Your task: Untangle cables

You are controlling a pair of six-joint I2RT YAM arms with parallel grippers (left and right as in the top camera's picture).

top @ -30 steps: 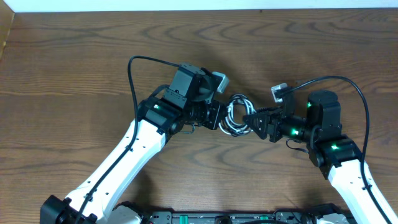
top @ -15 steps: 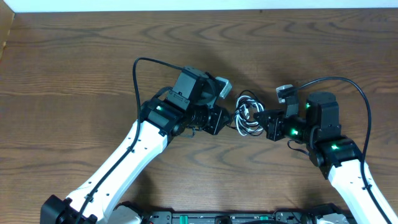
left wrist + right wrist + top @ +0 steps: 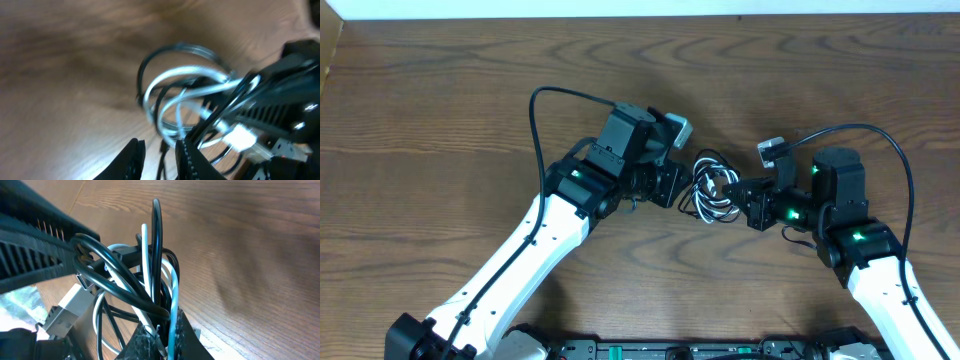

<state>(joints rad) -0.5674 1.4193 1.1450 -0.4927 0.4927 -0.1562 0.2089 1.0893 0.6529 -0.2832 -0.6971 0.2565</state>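
Note:
The cables are a white and a black cord looped into one small bundle between my two grippers, well above the wooden table. My right gripper is shut on them. In the right wrist view, white and black strands are pinched between its fingertips. My left gripper stands at the bundle's left side. In the left wrist view its jaws stand a narrow gap apart, with one black strand running loosely through the gap. The loops hang just beyond. A pale plug end hangs low in the bundle.
Thick black arm wires arch over the table behind the left arm and the right arm. The table's far edge runs along the top and a side edge shows at the upper left.
My right gripper has shut on the bundle from the right. My left jaws have parted slightly and the left gripper has drawn back a little; the bundle has shifted slightly right.

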